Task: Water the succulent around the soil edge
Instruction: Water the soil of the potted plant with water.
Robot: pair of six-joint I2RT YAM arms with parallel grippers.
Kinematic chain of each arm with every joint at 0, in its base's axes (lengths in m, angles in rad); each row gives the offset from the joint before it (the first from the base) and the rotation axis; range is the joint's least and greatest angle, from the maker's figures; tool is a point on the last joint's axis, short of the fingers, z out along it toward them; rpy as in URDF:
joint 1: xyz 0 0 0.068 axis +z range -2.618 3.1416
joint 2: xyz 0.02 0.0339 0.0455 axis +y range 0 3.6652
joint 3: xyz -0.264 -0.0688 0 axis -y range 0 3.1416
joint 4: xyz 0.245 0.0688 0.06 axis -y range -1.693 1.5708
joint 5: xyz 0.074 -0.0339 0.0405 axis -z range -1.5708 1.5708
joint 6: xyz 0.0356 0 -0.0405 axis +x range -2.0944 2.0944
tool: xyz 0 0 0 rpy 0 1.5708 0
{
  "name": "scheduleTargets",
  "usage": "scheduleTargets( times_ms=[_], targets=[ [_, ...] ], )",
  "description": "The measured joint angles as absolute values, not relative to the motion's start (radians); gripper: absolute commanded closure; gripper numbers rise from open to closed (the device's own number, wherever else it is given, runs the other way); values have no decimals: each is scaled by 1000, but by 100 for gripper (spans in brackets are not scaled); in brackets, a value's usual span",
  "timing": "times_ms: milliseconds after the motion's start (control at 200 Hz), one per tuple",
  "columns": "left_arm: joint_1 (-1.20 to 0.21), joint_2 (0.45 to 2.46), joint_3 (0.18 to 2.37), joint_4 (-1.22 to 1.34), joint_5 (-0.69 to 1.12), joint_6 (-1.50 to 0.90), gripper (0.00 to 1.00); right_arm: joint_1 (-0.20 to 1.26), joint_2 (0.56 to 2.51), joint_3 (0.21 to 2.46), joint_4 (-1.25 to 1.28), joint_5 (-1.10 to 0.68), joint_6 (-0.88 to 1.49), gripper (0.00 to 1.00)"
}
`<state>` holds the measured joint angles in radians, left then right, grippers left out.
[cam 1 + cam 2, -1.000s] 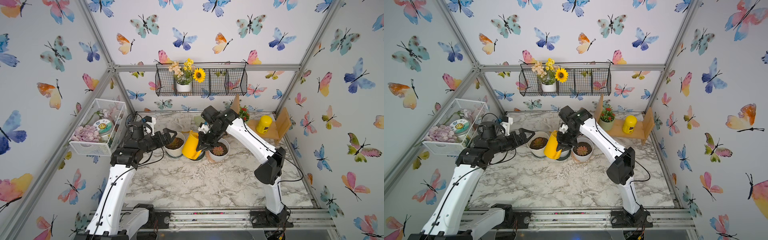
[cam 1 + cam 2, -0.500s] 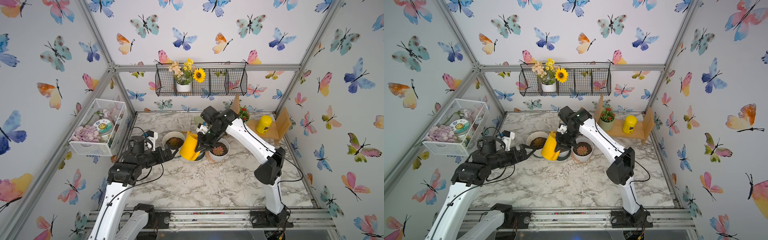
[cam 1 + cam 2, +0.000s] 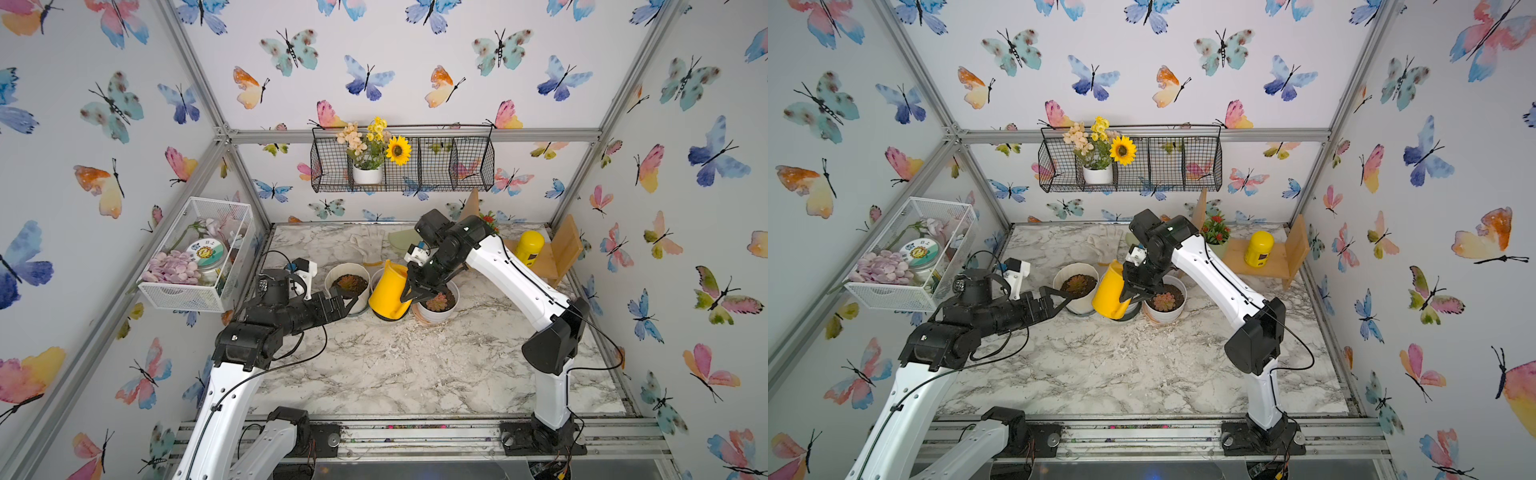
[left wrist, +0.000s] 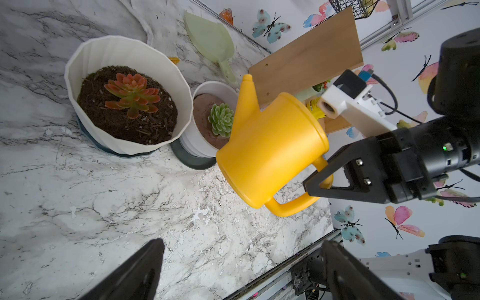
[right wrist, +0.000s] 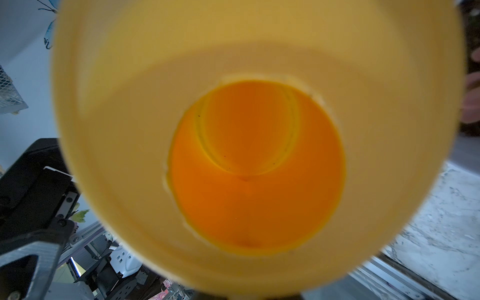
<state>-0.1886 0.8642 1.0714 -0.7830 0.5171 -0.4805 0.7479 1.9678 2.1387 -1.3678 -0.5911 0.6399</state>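
A yellow watering can point(image 3: 388, 291) is held tilted over the marble table point(image 3: 374, 374), spout raised towards the back wall. The right end effector point(image 3: 415, 294) is clamped tight on the can's handle, as the left wrist view point(image 4: 315, 181) shows. Just behind the can, partly hidden by it in the top views, a small white pot point(image 4: 207, 122) holds a green succulent point(image 4: 220, 119), with the spout rising beside it. On the left arm's side of the can stands a ribbed white pot point(image 3: 348, 270) of dark soil with a reddish succulent point(image 4: 131, 93). On the right arm's side of the can, just beside it, a round white pot point(image 3: 436, 316) holds a pink-green succulent point(image 3: 437, 301). The left end effector point(image 3: 347, 296) hovers near the ribbed pot, on that same side of the can, fingers spread wide and holding nothing. The right wrist view looks straight into the can's orange interior point(image 5: 257, 161).
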Motion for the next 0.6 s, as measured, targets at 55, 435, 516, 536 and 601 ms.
scheduleTargets(
  times_ms=[55, 435, 516, 536, 601],
  targets=[
    [-197, 876, 1081, -782, 516, -478, 1, 743, 1946, 2119, -1369, -591, 637, 99],
    [-281, 912, 1089, -782, 461, -472, 1, 741, 1846, 1973, -1357, -614, 624, 99],
    [-303, 920, 1089, -782, 452, -472, 1, 741, 1818, 1929, -1346, -624, 624, 99],
    [-308, 921, 1089, -782, 450, -472, 1, 741, 1809, 1918, -1344, -627, 624, 99],
    [-317, 921, 1089, -782, 446, -472, 1, 741, 1784, 1882, -1337, -633, 625, 99]
  ],
)
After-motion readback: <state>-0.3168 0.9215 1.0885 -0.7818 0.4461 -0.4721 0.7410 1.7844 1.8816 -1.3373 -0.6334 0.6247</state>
